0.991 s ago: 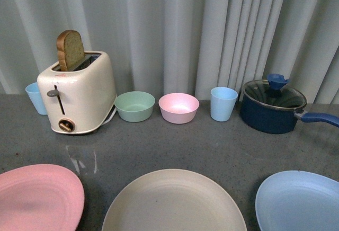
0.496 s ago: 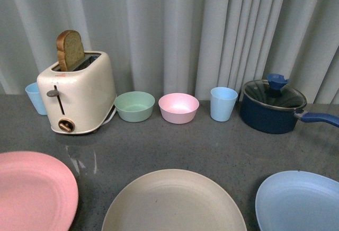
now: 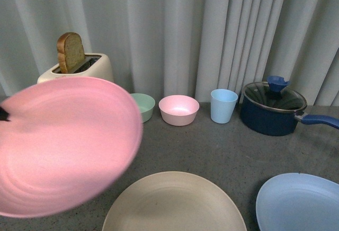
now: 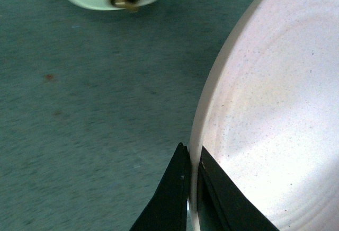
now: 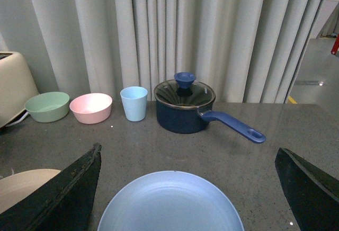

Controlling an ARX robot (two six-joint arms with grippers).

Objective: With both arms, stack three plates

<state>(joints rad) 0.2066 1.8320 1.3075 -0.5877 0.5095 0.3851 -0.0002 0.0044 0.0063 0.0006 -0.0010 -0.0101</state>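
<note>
The pink plate [image 3: 63, 143] hangs tilted in the air at the left of the front view, hiding most of the toaster. My left gripper [image 4: 192, 159] is shut on its rim [image 4: 204, 120], one finger on each face; only a black tip [image 3: 3, 114] shows at the front view's left edge. The beige plate [image 3: 174, 202] lies flat at the front middle. The light blue plate [image 3: 299, 202] lies at the front right, also in the right wrist view [image 5: 170, 202]. My right gripper [image 5: 188, 186] is open, its fingers [image 5: 58, 196] spread wide above the blue plate, holding nothing.
At the back stand a cream toaster [image 3: 79, 67] with a slice of bread [image 3: 70, 51], a green bowl [image 3: 144, 105], a pink bowl [image 3: 178, 109], a light blue cup [image 3: 223, 105] and a dark blue lidded saucepan [image 3: 273, 106] with its handle [image 3: 320, 118] pointing right. Curtains hang behind.
The pink plate has risen off the table at the lower left and swung up and rightward, now tilted in front of the toaster. The beige and blue plates have not moved.
</note>
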